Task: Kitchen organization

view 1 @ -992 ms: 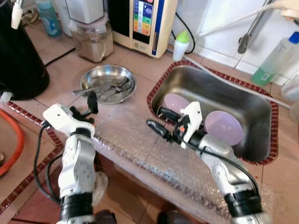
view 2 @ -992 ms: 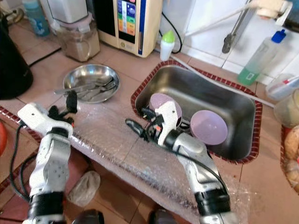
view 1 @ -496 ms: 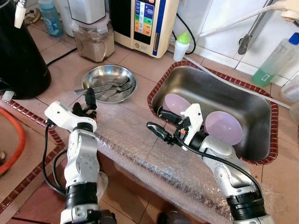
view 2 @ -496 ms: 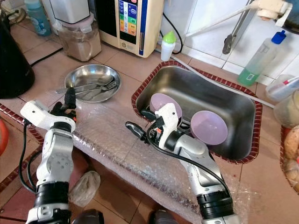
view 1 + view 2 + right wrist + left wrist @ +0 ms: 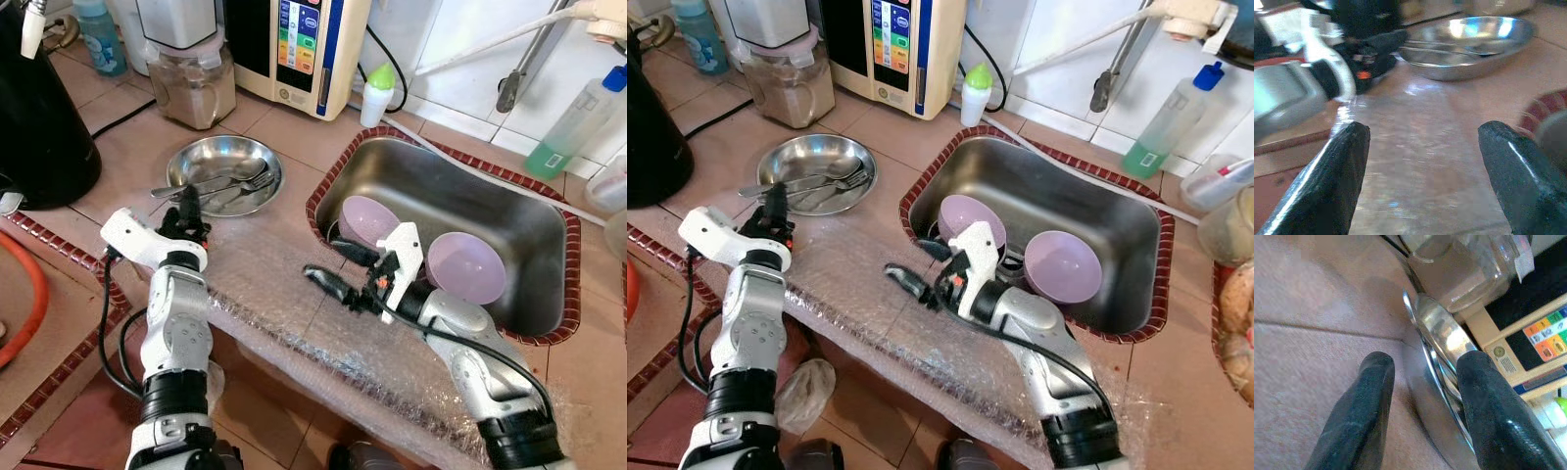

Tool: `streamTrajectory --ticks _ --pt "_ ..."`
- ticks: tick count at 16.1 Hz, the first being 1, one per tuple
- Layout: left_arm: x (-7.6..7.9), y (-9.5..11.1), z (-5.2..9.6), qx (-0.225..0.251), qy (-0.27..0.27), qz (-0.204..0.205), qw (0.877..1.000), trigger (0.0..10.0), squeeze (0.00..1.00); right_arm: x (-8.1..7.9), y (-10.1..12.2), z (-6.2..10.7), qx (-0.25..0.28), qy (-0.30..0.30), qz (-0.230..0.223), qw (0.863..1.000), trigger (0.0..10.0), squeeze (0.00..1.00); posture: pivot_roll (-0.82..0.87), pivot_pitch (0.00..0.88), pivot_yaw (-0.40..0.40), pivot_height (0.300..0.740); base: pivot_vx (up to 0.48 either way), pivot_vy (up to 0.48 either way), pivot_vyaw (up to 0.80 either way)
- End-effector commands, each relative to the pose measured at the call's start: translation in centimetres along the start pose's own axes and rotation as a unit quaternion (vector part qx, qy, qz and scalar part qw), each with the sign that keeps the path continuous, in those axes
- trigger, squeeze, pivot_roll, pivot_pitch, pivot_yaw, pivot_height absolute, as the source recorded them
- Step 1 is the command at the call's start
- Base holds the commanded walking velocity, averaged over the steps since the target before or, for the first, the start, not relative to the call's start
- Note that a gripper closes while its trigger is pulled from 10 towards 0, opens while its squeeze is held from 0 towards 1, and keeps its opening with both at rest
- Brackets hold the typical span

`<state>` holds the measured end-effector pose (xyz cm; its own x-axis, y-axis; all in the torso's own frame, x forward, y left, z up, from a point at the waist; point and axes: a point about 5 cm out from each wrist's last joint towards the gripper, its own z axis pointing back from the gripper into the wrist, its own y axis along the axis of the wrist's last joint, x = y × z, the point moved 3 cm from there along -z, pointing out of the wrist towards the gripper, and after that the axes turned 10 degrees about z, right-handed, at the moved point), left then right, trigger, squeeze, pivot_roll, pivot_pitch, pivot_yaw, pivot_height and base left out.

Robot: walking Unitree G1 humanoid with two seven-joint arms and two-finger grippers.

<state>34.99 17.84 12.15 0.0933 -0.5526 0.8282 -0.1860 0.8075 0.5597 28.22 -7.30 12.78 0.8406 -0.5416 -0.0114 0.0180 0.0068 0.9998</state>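
A round steel dish (image 5: 223,174) holding cutlery (image 5: 220,188) sits on the tiled counter left of the sink (image 5: 549,211). My left gripper (image 5: 186,208) is open at the dish's near rim. In the left wrist view its fingers (image 5: 1359,416) stand apart, with the dish's rim (image 5: 1437,333) close to one of them. Two purple bowls (image 5: 367,217) (image 5: 468,266) lie in the sink. My right gripper (image 5: 325,260) is open and holds nothing; it hovers over the bubble wrap (image 5: 279,294) beside the sink's left edge.
Along the back stand a blender jar (image 5: 186,78), a water appliance (image 5: 299,49), a small green-capped bottle (image 5: 375,93) and a green soap bottle (image 5: 573,117). A large black container (image 5: 39,108) is at the far left, with an orange hose (image 5: 29,304) below it.
My left gripper has edged closer to the steel dish's rim. My right gripper has slid a little left and nearer over the bubble wrap, still open.
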Motion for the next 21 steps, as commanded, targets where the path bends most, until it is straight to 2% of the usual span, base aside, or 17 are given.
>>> streamTrajectory --ticks 1,6,12,17,19,21 --pt "0.2 -0.1 -0.2 0.001 -0.005 -0.002 1.000 0.0 0.00 -0.7 0.1 0.3 -0.001 0.023 -0.001 1.000 10.0 0.00 -0.04 0.077 -0.078 0.740 0.000 0.000 0.00" --pt "0.9 0.6 -0.4 0.016 -0.020 -0.021 0.999 0.0 0.00 -0.8 -0.1 0.2 -0.007 0.022 0.000 1.000 10.0 0.00 -0.04 0.073 -0.078 0.740 0.000 0.000 0.00" --pt "0.5 0.1 -0.5 0.005 -0.017 -0.009 1.000 0.0 0.00 -0.6 -0.1 0.2 -0.010 0.021 0.005 1.000 10.0 0.00 -0.04 0.070 -0.080 0.740 0.000 0.000 0.00" --pt "1.0 0.4 -0.6 0.004 -0.025 -0.004 1.000 0.0 0.00 -0.4 -0.2 0.0 -0.009 0.013 0.010 1.000 10.0 0.00 -0.04 0.064 -0.072 0.740 0.000 0.000 0.00" --pt "0.9 0.6 -0.3 0.005 -0.021 -0.008 1.000 0.0 0.00 -0.5 -0.2 0.0 -0.009 0.010 0.011 1.000 10.0 0.00 -0.04 0.063 -0.071 0.740 0.000 0.000 0.00" --pt "1.6 0.9 0.3 0.004 -0.031 -0.020 0.999 0.0 0.00 -0.3 -0.2 0.0 -0.007 0.006 0.012 1.000 10.0 0.00 -0.03 0.057 -0.069 0.740 0.000 0.000 0.00"
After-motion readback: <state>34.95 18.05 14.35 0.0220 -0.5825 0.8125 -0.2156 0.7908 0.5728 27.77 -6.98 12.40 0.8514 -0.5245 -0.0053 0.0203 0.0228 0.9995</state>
